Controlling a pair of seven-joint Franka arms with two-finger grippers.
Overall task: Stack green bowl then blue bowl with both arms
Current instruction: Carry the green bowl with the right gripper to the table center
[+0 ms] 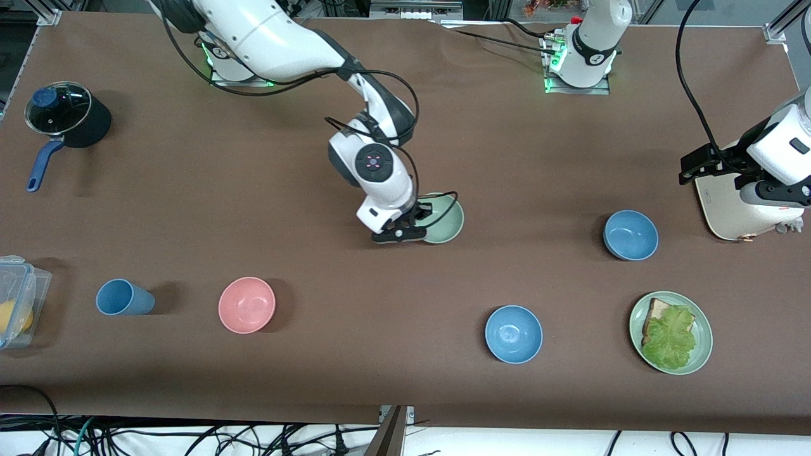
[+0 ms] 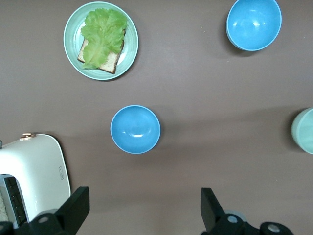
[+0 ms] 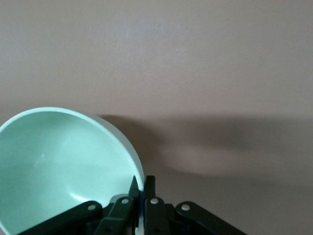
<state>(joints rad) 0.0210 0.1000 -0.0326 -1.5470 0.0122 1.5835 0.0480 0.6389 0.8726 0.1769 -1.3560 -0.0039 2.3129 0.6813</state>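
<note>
The pale green bowl point(image 1: 447, 219) point(image 3: 58, 161) is at the middle of the table. My right gripper point(image 1: 423, 215) point(image 3: 142, 188) is shut on its rim, one finger inside and one outside. Whether the bowl rests on the table I cannot tell. The duller blue bowl point(image 1: 630, 235) point(image 2: 135, 129) stands toward the left arm's end, beside the toaster. My left gripper point(image 1: 789, 223) point(image 2: 145, 210) hangs open and empty over the toaster's edge, and its fingers point(image 2: 76, 205) stand wide apart. The green bowl's edge point(image 2: 304, 130) also shows in the left wrist view.
A brighter blue bowl point(image 1: 513, 334) point(image 2: 254, 23) and a green plate point(image 1: 702, 354) with bread and lettuce lie nearer the front camera. A white toaster point(image 1: 728, 212) stands at the left arm's end. A pink bowl point(image 1: 246, 304), blue cup point(image 1: 123, 297), plastic box point(image 1: 22, 297) and lidded pot point(image 1: 66, 117) are toward the right arm's end.
</note>
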